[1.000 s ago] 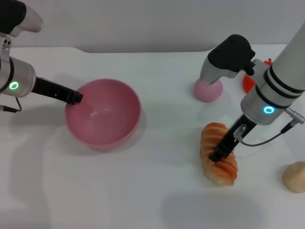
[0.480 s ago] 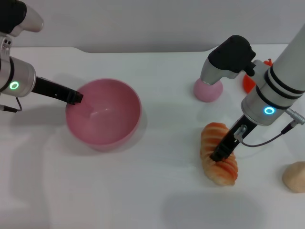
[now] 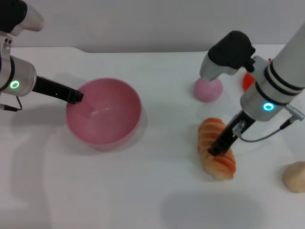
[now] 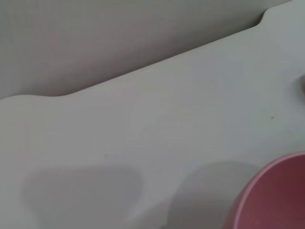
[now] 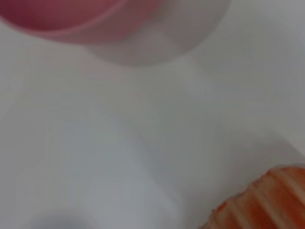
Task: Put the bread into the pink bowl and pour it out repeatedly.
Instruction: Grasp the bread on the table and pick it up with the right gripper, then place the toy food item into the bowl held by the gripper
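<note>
The bread point(image 3: 221, 166) lies striped side up on the white table at the right, and one end of it shows in the right wrist view point(image 5: 267, 202). My right gripper point(image 3: 217, 147) comes down on the loaf's middle and is shut on it. The pink bowl point(image 3: 107, 114) stands upright and empty at the left. It also shows in the left wrist view point(image 4: 276, 195) and the right wrist view point(image 5: 57, 14). My left gripper point(image 3: 73, 97) is shut on the bowl's left rim.
A small pink ball point(image 3: 208, 89) sits behind the bread, partly under my right arm. A red object point(image 3: 248, 82) peeks out beside it. A beige lump point(image 3: 294, 176) lies at the right edge. The table's far edge runs along the back.
My right gripper and the bread have shifted slightly up and to the left together. The left arm and the bowl have not moved.
</note>
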